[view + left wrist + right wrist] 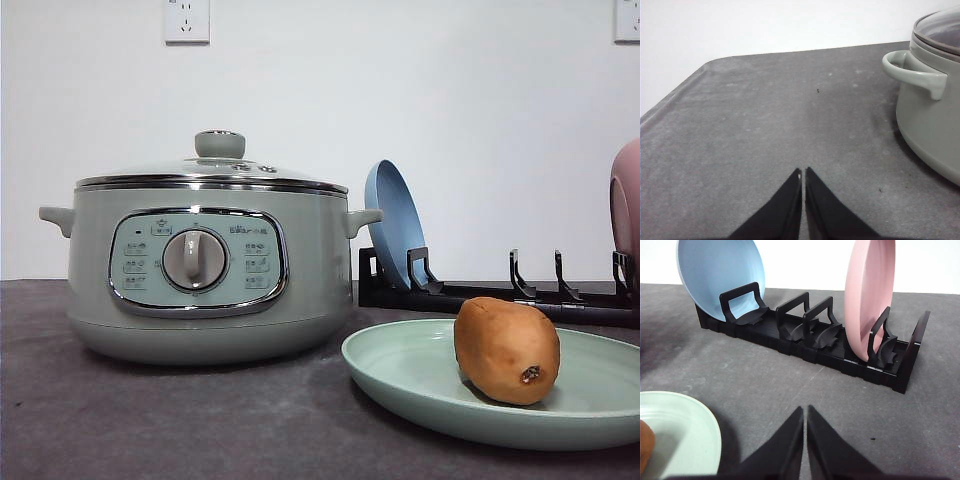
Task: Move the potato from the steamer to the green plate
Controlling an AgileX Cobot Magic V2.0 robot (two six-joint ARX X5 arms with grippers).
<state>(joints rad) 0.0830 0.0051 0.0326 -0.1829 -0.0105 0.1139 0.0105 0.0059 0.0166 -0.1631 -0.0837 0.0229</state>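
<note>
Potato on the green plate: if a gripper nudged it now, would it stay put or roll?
The oval brown-orange potato looks rounded, so it would probably rock or roll. The shallow pale green plate has a low raised rim that might stop it. Its matte skin looks grippy rather than slippery.

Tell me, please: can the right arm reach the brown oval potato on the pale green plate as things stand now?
Probably yes. The right gripper, shut, hangs over bare table beside the pale green round plate, and the brown oval potato lies uncovered on that plate. Nothing stands between them; the black plate rack is farther back.
</note>
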